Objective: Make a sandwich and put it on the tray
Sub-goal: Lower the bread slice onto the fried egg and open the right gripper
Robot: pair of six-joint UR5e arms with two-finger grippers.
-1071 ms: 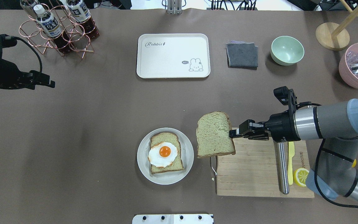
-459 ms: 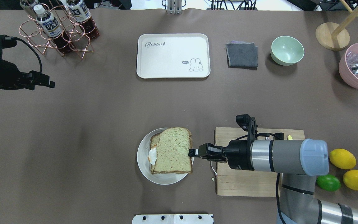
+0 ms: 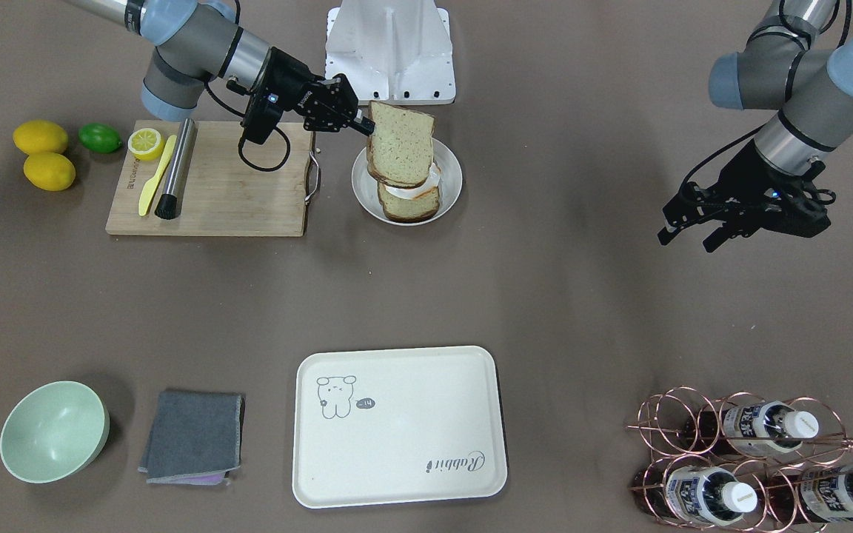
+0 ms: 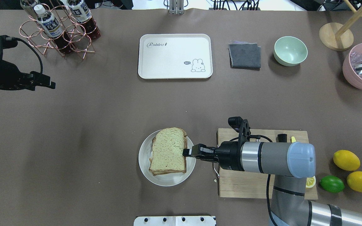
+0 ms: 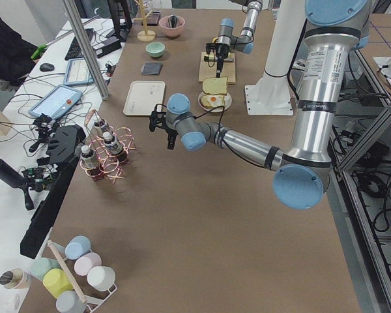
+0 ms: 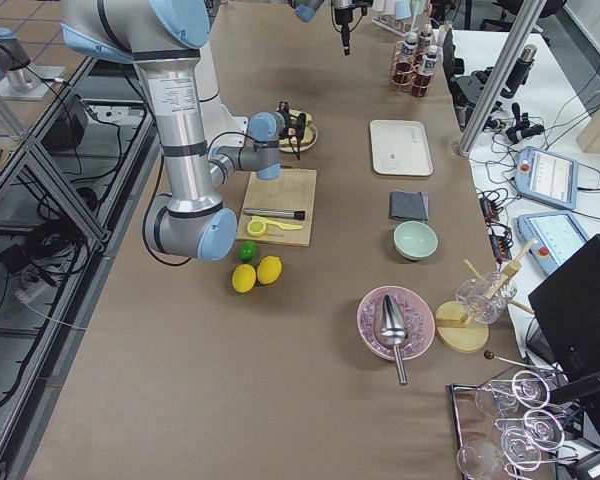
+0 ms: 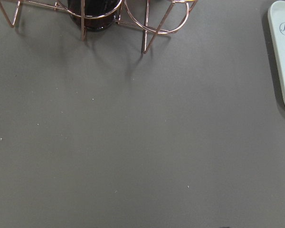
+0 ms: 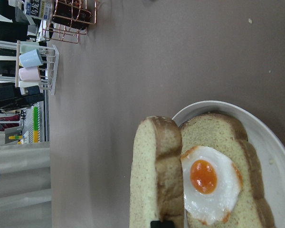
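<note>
My right gripper (image 4: 185, 152) is shut on the edge of the top bread slice (image 4: 168, 150) and holds it tilted just above the round white dish (image 4: 143, 161). On the dish lies the bottom slice (image 8: 218, 128) with the fried egg (image 8: 209, 183) on it. In the front-facing view the held slice (image 3: 400, 144) hangs over the lower slice (image 3: 408, 203), next to my right gripper (image 3: 363, 127). The cream tray (image 4: 174, 56) sits bare at the far middle. My left gripper (image 4: 49, 84) is open and empty at the far left, above the table.
A wooden cutting board (image 4: 247, 185) with a yellow knife, a metal bar and a lemon half lies under my right arm. Lemons and a lime (image 4: 346, 160) are to its right. A bottle rack (image 4: 58, 28), a grey cloth (image 4: 244, 56), a green bowl (image 4: 290, 50) and a pink bowl (image 4: 361, 67) line the far side.
My right gripper has carried the bread slice left from the board's edge to over the dish, where it now covers the egg. The left arm has not moved.
</note>
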